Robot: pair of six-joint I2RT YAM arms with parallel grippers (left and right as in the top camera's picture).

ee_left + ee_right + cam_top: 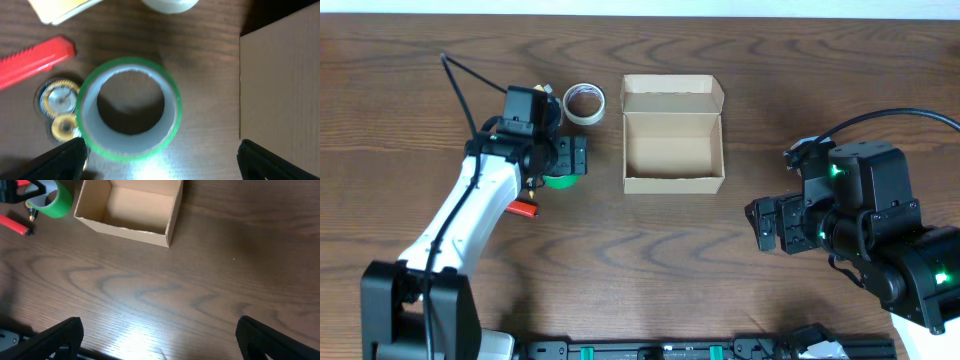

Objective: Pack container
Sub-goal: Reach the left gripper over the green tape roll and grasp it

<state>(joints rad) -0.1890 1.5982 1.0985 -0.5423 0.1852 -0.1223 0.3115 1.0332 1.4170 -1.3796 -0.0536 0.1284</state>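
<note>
Cardboard container [673, 135] sat lid-flap back at mid-desk [650, 250], btwn the left arm [470, 215] and right arm [880, 230]. We saw the left arm stretched fwd, wrist bent down. The left hand [167, 162] was spread wide over a green tape roll [129, 110] lying hole-up just left of the container, w/ a finger on either side and not closed on it. The right arm sat folded near its base, right hand [165, 347] wide open over bare desk, holding nothing.

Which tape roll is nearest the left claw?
The green roll, right below the left claw; the cream roll lies apart, farther back by the cardboard box.
</note>
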